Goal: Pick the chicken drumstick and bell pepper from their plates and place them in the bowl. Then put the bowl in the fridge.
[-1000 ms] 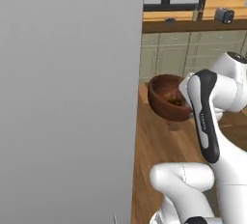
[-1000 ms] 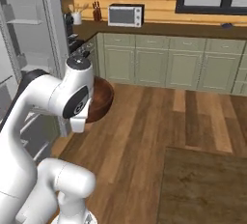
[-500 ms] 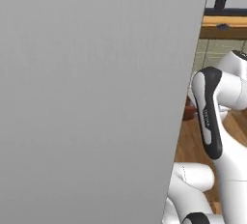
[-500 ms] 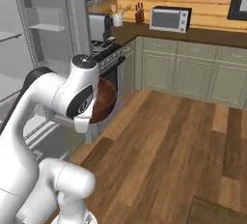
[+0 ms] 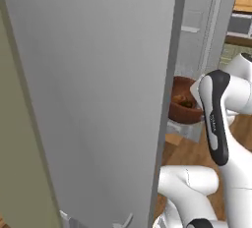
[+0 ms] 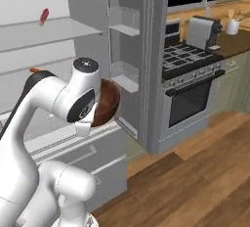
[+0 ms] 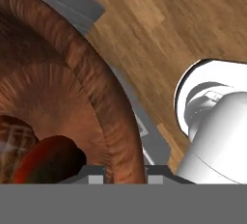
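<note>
My gripper (image 7: 124, 173) is shut on the rim of the dark reddish-brown wooden bowl (image 7: 72, 83), one fingertip inside the wall and one outside. In the bowl lie the brown chicken drumstick (image 7: 14, 143) and the dark red bell pepper (image 7: 50, 162). The bowl (image 5: 183, 108) hangs at the arm's end in front of the open light-grey fridge (image 6: 53, 30), level with its lower shelf, and something brown (image 5: 186, 103) shows inside. In the right base view the bowl (image 6: 110, 102) sits partly behind my wrist. The plates are out of view.
The fridge's open door (image 5: 98, 74) stands as a tall grey wall close on my left. Door bins (image 6: 124, 18) and pale drawers (image 6: 63, 143) lie around the bowl. A small red item (image 6: 44, 15) rests on the upper shelf. A stove (image 6: 190, 59) and toaster (image 6: 202, 30) stand to the right.
The whole picture has swung from the green cabinets and microwave to the open fridge, so the base has moved. The bowl stays in my grip.
</note>
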Available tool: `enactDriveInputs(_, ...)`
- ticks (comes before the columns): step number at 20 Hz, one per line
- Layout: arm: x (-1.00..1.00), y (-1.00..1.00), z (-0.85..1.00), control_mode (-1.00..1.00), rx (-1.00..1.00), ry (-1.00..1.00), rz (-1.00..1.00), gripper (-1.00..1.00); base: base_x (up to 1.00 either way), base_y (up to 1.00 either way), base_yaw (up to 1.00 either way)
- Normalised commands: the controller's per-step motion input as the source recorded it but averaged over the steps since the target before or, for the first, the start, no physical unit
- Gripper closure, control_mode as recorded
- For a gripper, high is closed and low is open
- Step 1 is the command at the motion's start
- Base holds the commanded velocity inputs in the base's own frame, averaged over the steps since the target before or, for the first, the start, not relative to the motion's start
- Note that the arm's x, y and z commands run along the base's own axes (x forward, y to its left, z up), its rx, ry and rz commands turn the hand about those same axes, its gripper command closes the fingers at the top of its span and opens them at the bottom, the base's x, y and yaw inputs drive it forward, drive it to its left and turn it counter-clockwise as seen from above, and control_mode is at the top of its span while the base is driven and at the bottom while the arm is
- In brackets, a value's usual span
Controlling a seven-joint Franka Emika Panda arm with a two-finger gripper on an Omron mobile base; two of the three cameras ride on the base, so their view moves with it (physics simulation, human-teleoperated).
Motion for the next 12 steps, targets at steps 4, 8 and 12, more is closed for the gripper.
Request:
enactDriveInputs(4, 0.00, 0.00, 0.00, 1.00, 0.00, 0.00, 0.00, 1.00, -0.18, -0.71, 0.77)
enactDriveInputs(8, 0.00, 0.00, 0.00, 1.00, 0.00, 0.00, 0.00, 1.00, -0.38, -1.00, 0.65)
enactDriveInputs(12, 0.00, 0.00, 0.00, 1.00, 0.00, 0.00, 0.00, 1.00, 0.12, -0.96, 0.41)
